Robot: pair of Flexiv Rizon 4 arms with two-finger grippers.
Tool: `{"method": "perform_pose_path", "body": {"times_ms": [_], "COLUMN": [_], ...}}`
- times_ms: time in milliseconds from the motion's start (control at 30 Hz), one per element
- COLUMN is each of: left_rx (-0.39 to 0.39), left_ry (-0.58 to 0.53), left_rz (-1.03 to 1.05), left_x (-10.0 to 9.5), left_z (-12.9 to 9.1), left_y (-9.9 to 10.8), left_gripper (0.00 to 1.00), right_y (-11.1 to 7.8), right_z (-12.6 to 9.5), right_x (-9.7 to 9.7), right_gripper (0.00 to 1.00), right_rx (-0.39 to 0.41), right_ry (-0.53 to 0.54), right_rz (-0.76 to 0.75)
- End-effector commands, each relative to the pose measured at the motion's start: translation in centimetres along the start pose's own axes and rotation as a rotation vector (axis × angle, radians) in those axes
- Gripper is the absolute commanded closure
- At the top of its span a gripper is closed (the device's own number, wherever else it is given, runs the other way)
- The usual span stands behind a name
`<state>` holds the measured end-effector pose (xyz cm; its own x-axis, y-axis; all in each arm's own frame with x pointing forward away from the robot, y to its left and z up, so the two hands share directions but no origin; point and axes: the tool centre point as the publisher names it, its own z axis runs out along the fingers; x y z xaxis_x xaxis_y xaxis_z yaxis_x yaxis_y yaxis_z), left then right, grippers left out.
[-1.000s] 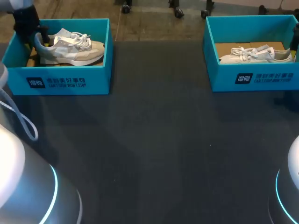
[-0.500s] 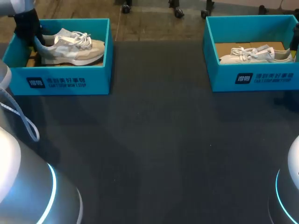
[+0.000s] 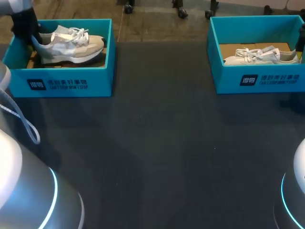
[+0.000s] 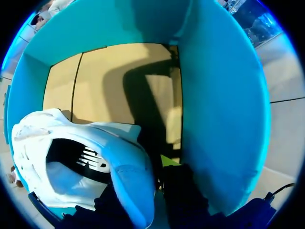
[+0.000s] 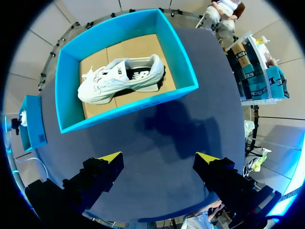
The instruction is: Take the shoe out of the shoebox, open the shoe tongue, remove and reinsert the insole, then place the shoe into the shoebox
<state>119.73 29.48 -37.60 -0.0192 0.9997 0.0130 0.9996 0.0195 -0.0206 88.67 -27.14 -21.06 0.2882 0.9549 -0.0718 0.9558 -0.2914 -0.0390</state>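
A white and beige shoe point(image 3: 71, 44) sits in the left teal shoebox point(image 3: 62, 81), its toe raised off the cardboard floor. My left gripper point(image 3: 32, 36) is at the box's left end, shut on the heel. In the left wrist view the shoe's heel collar point(image 4: 95, 157) lies between the fingers of my left gripper point(image 4: 143, 191), close to the box wall point(image 4: 224, 109). My right gripper point(image 5: 158, 160) hangs open over the dark table, short of the right shoebox point(image 5: 124, 112), which holds a second white shoe point(image 5: 121, 76).
The right shoebox point(image 3: 257, 81) with its shoe point(image 3: 259, 55) stands at the back right of the dark table point(image 3: 157, 143). Both boxes sit near the far edge, with a wide gap between them.
My left gripper has closed on the shoe's heel. The shoe has risen and shifted a little toward the back of the box. The right arm has not moved.
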Motion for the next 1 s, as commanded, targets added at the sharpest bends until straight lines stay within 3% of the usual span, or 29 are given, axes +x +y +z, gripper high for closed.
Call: {"method": "perform_pose_path", "body": {"times_ms": [33,533,833,1000], "left_rx": [0.042,-0.035,-0.07,-0.092], "left_ry": [-0.007,0.029,0.013,0.071], "left_rz": [-0.005,-0.088,-0.096,-0.099], "left_x": [0.5,0.7,1.1,0.9], "left_z": [-1.8,-11.8,-16.5,-19.0], "left_y": [0.7,-0.9,-2.0,-2.9], "left_gripper": [1.0,1.0,1.0,1.0], "right_y": [0.0,0.0,0.0,0.0], "right_z": [0.0,0.0,0.0,0.0], "right_x": [0.0,0.0,0.0,0.0], "right_gripper": [0.0,0.0,0.0,0.0], "right_rx": [0.0,0.0,0.0,0.0], "right_ry": [-0.002,-0.002,-0.002,-0.002], "right_rz": [0.001,0.001,0.001,0.001]}}
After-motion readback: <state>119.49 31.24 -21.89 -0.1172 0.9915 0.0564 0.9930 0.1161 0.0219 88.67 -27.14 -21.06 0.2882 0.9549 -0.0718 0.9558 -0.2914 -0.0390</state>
